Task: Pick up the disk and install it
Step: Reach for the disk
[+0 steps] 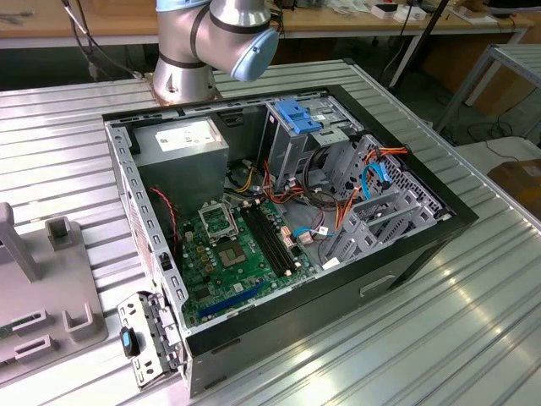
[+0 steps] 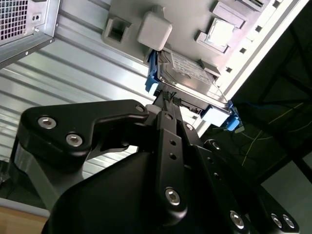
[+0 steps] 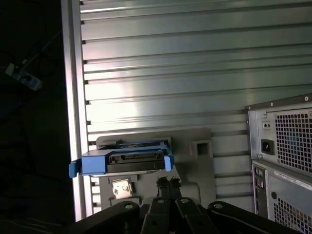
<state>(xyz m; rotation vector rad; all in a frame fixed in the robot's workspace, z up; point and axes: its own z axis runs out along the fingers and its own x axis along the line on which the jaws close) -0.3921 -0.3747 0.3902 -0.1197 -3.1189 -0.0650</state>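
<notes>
A clean pick, I judge, needs the gripper [image 2: 168, 99], whose fingertips sit drawn together on nothing, to spread and centre squarely across the disk [image 2: 189, 73] before closing, gripping its metal body rather than the blue carrier rail [image 3: 92, 163]. The disk stands upright in the grey fixture [image 3: 185, 161] on the ribbed table [image 3: 170, 73], outside the computer case [image 1: 397, 254], just beyond the tips and off toward one end

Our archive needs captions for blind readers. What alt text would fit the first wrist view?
A grey hard disk in a blue carrier rests on a grey fixture plate on a ribbed metal table, just beyond the shut gripper. A computer case's vented rear stands beside the plate.
</notes>
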